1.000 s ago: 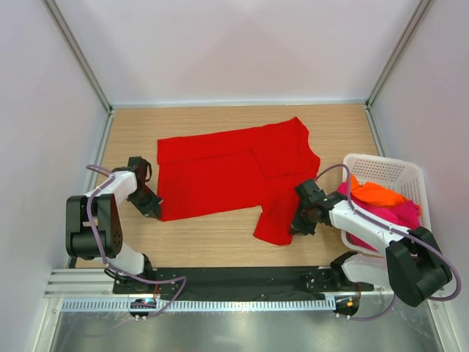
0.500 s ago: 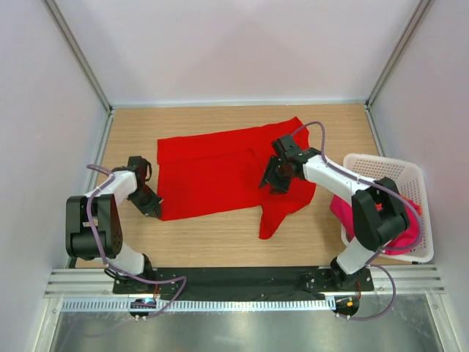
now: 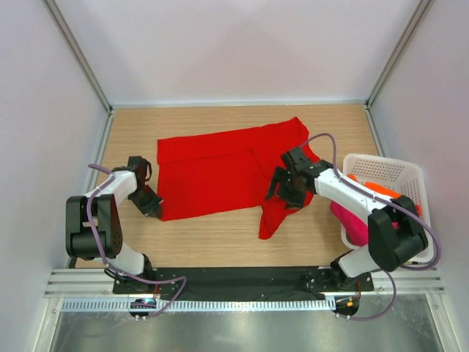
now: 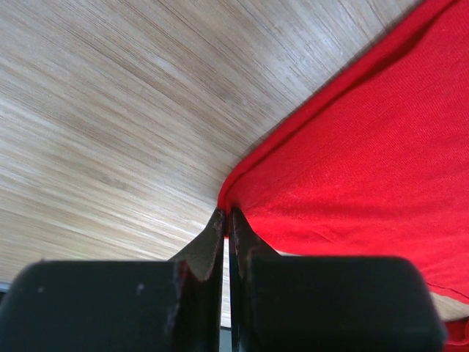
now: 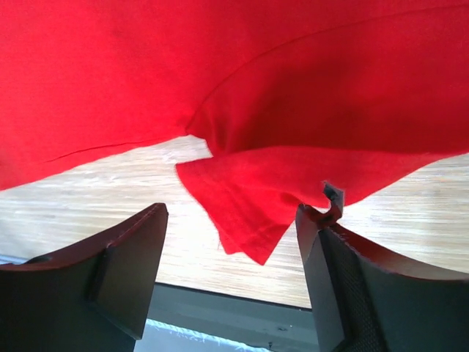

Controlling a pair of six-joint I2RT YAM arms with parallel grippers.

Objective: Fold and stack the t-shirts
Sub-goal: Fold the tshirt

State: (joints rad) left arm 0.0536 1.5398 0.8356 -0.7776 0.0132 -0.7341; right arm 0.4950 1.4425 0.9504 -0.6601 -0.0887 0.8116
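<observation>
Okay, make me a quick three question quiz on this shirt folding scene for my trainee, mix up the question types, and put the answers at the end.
1. True or false: the right fingers are shut on the red shirt.
2. Where do the orange shirt and the pink shirt lie? A: flat on the table. B: in the basket. C: on top of the red shirt.
3. Fill in: the left fingers are shut on the red shirt's near-left ____.
Key: 1 false, they stand open; 2 B; 3 corner.
</observation>
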